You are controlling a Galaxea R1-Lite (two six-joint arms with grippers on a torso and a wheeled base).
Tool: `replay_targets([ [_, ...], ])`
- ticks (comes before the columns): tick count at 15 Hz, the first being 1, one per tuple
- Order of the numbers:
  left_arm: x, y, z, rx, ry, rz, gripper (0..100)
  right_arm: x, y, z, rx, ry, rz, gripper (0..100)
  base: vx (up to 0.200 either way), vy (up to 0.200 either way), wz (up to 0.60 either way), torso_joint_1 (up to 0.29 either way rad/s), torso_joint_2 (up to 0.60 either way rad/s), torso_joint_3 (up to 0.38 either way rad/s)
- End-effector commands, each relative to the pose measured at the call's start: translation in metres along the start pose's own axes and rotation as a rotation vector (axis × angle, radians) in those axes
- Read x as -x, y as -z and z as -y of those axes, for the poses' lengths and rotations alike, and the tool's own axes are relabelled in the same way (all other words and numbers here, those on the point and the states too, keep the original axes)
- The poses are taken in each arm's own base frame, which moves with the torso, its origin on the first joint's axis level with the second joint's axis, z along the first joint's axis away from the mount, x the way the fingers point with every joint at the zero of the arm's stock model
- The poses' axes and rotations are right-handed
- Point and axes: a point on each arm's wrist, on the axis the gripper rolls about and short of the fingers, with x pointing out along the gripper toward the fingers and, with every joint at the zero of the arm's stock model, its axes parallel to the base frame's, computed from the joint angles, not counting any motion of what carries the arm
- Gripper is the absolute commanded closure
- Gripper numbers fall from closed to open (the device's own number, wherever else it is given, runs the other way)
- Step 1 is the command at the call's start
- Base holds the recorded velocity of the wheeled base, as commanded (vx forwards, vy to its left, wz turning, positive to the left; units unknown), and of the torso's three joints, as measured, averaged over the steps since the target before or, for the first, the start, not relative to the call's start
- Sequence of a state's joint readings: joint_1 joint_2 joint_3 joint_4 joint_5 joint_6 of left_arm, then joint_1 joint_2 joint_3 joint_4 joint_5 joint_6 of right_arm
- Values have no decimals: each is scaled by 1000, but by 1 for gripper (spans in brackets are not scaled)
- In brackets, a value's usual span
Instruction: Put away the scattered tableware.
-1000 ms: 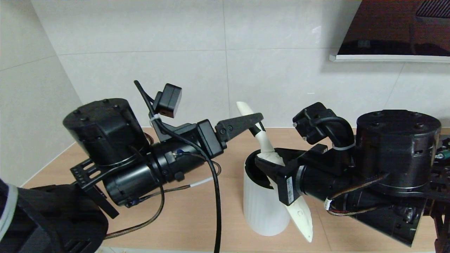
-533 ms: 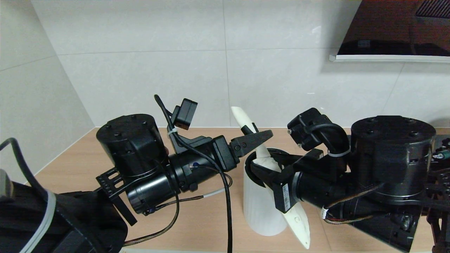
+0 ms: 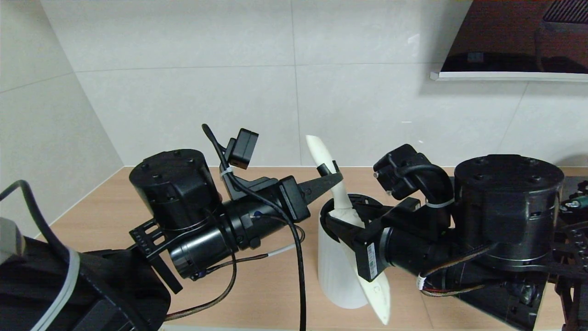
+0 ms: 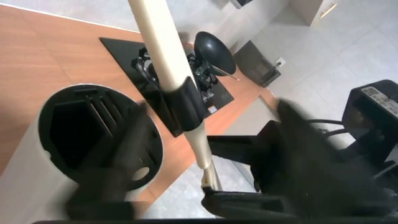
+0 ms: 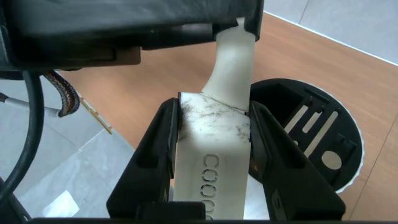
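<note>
1. Head view: your left gripper [image 3: 328, 176] is still closing around the upper handle of the white spatula [image 3: 342, 198], not yet clamped on it.
2. Your right gripper [image 3: 347, 219] grips the wide blade lower down. In the right wrist view its fingers [image 5: 163, 143] press both edges of the blade, so it is closed as far as the blade allows.
3. Spatula location: it is in the air, held by the right arm only, just above and in front of the utensil holder [image 3: 335, 276]. The holder stands upright on the counter [image 3: 266, 299].
4. Long axis: it is steeply tilted, with the handle tip up toward the wall and the blade tip down toward the robot's side. The shaft crosses over the holder's near rim.
5. Key relation: the blade end hangs outside the holder wall on the near side, not in the opening. The black slotted opening sits just beside the blade, on the wall side.
6. Judgement: the low end probably has to rise above the rim and shift toward the wall before you lower it.
7. Nearer arm: the right gripper holds the end closest to the opening, so that arm likely steers it in. The left would mostly set the tilt once it grips.
</note>
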State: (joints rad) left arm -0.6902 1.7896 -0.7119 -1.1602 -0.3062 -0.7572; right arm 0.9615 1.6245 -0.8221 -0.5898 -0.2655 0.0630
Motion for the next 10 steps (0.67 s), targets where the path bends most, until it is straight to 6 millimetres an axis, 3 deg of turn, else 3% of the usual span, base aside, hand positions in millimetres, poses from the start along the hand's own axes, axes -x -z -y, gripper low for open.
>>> replay_targets([
  [1, -1, 2, -2, 3, -4, -6, 100, 0, 0, 0, 0, -1, 1, 100, 0, 0, 0, 0, 0, 0],
  [10, -1, -2, 2, -9, 20, 22, 100, 1, 0, 0, -5, -2, 4, 100, 0, 0, 0, 0, 0, 0],
])
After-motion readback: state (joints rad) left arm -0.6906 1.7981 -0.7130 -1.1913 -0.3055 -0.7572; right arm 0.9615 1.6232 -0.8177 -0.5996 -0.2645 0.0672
